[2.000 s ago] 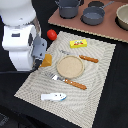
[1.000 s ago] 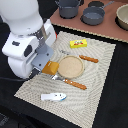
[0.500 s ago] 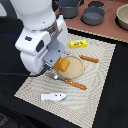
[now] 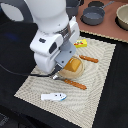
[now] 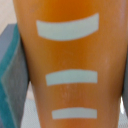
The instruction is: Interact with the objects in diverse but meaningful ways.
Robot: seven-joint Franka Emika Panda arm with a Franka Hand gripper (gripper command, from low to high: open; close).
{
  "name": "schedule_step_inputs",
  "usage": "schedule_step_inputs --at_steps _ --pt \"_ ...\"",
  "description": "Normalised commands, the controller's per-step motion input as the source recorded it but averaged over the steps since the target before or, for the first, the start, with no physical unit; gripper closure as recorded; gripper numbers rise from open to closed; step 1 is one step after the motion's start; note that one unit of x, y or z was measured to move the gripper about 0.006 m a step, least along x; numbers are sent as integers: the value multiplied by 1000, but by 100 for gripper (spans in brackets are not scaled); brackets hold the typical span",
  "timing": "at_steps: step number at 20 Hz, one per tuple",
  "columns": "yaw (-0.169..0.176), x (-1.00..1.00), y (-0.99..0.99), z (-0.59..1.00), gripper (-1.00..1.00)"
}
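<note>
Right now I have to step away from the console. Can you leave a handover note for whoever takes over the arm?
Pincer: shut on the bread loaf, which fills the wrist view; it hangs low over the tan plate, contact with the plate unclear.
Yellow box: on the mat, far side of the plate.
Fish: on the mat's near edge.
Tomato: not visible, possibly hidden behind the arm.
Cutlery: one piece beyond the plate, one nearer.
Done: loaf picked up.
Left: release the loaf, probably onto the plate; box and fish untouched.
</note>
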Motion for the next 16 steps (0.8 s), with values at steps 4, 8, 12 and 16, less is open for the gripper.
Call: schedule_step_inputs --at_steps 4,8,12,16 --pt "-29 769 311 77 100" --pt "-5 338 240 1 100" --pt "0 9 143 0 100" --pt "0 -159 31 15 100"
